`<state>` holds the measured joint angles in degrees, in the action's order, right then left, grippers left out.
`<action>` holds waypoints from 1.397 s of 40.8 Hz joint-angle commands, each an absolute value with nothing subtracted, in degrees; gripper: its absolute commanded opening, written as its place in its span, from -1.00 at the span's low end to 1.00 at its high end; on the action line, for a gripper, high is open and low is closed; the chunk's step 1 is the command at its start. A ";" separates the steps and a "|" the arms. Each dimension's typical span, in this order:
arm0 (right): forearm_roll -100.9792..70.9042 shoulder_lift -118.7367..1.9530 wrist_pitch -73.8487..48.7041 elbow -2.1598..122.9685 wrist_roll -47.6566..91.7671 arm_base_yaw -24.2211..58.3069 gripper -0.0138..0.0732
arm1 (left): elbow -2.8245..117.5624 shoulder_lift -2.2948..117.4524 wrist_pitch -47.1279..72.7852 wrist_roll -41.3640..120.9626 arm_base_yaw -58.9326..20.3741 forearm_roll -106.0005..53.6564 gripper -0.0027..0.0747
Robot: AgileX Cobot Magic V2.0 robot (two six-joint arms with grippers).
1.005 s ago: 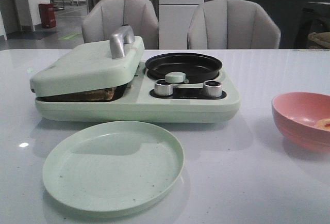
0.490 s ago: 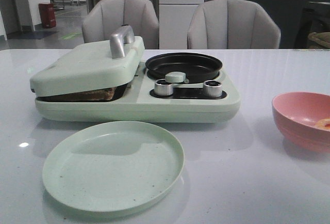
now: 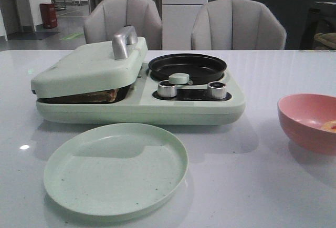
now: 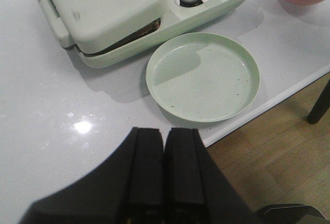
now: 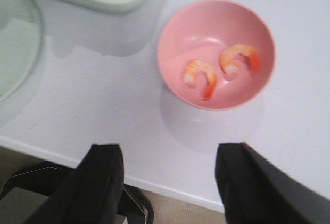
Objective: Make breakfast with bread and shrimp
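Bread [image 3: 97, 96] shows as a brown edge under the lowered lid [image 3: 89, 65] of the pale green breakfast maker [image 3: 199, 110]; the same bread edge [image 4: 135, 34] peeks out in the left wrist view. Two orange-pink shrimp [image 5: 201, 75] [image 5: 240, 58] lie in the pink bowl [image 5: 178, 33]; one shrimp [image 3: 329, 126] shows at the right edge of the front view. My left gripper [image 4: 164, 133] is shut and empty, above the table's front edge near the green plate [image 4: 206, 74]. My right gripper [image 5: 167, 154] is open and empty, hovering near the table edge short of the bowl.
An empty green plate [image 3: 115, 167] lies in front of the maker. A small black pan [image 3: 187, 66] sits on the maker's right side above two metal knobs [image 3: 168, 89] [image 3: 216, 90]. Two grey chairs [image 3: 123, 20] [image 3: 239, 26] stand behind the table.
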<state>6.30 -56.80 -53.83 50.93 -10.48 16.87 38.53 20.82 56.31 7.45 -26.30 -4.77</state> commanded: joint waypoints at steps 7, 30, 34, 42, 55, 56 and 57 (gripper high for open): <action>5.83 -70.59 -51.78 57.54 -9.78 1.14 0.46 | 40.00 21.30 52.29 6.81 -26.71 -5.47 -0.67; -2.47 -92.44 -40.27 61.76 0.00 -5.77 0.46 | 40.00 21.30 52.29 6.81 -26.71 -5.47 -0.67; -2.47 -94.30 -38.36 61.94 0.00 -5.77 0.45 | 40.00 21.30 52.29 6.81 -26.71 -5.47 -0.67; -2.47 -95.66 -36.88 62.37 0.00 -5.77 -0.01 | 40.00 21.30 52.29 6.81 -26.71 -5.47 -0.67; -2.47 -95.66 -36.44 62.72 0.00 -5.72 -0.58 | 40.00 21.30 52.29 6.81 -26.71 -5.47 -0.67; -2.47 -95.66 -36.65 62.87 0.00 -5.72 -0.59 | 40.00 21.30 52.29 6.81 -26.71 -5.47 -0.67; -2.47 -95.61 -36.95 63.21 0.00 -5.65 -0.60 | 40.00 21.30 52.29 6.81 -26.71 -5.47 -0.67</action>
